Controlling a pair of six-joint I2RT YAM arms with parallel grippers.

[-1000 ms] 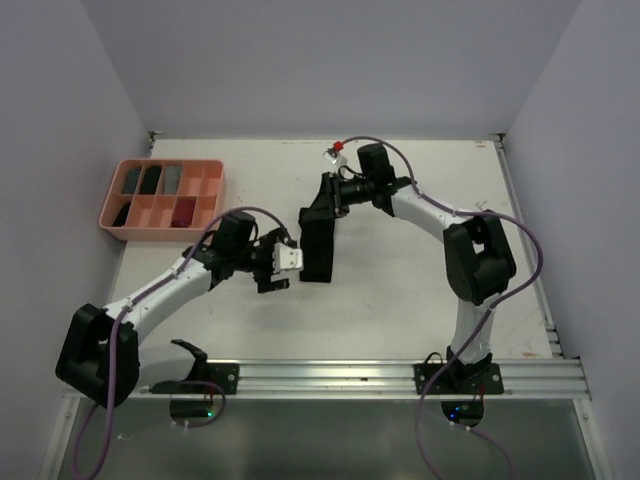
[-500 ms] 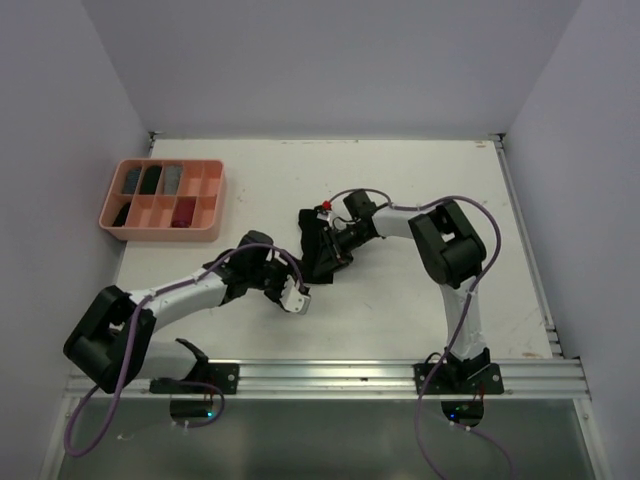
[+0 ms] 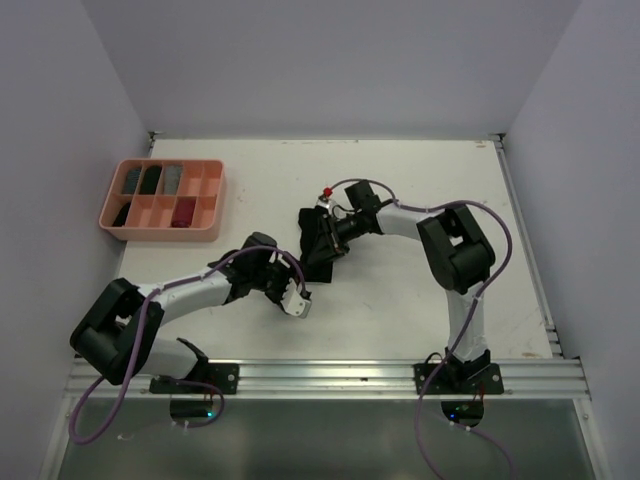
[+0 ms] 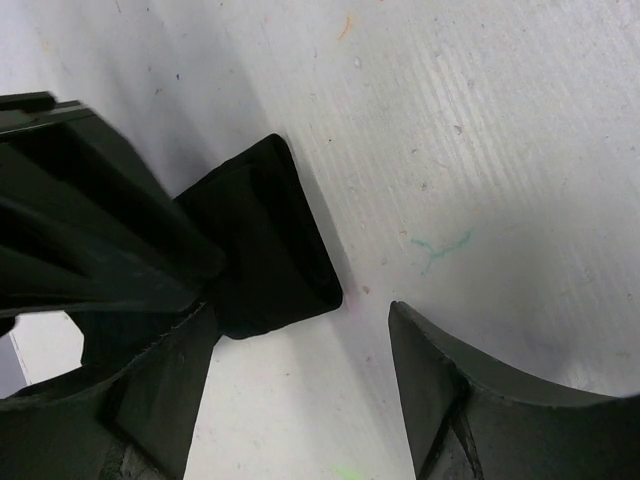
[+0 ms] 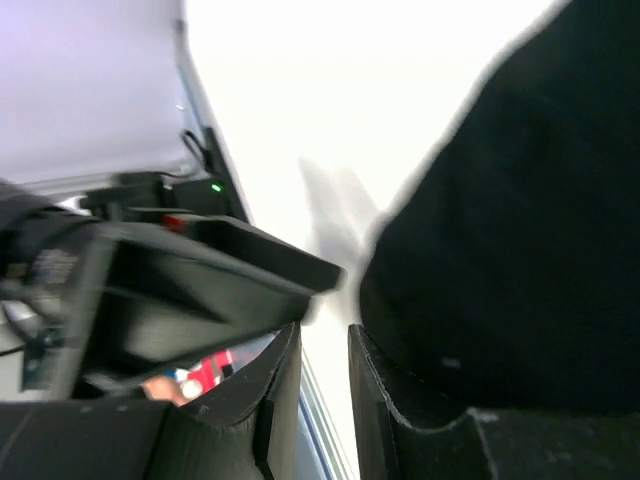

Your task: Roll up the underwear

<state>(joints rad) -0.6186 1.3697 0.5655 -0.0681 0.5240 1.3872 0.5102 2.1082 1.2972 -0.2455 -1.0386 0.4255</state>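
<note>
Underwear (image 4: 268, 240), black, lies on the table by the right gripper (image 3: 315, 243). The left gripper (image 3: 296, 300) hangs just beside it, jaws spread wide.

Right wrist view is blurred; underwear (image 5: 520, 230) runs off its right edge. In the left wrist view its left end is covered. Tray (image 3: 160, 232) contents too small to tell.

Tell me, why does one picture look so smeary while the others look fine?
Top external: even light, sharp, only faint shadows. Left wrist: table grain crisp, black underwear keeps clear edges. Right wrist: blurred throughout, table blown out white, the underwear a featureless black mass.
</note>
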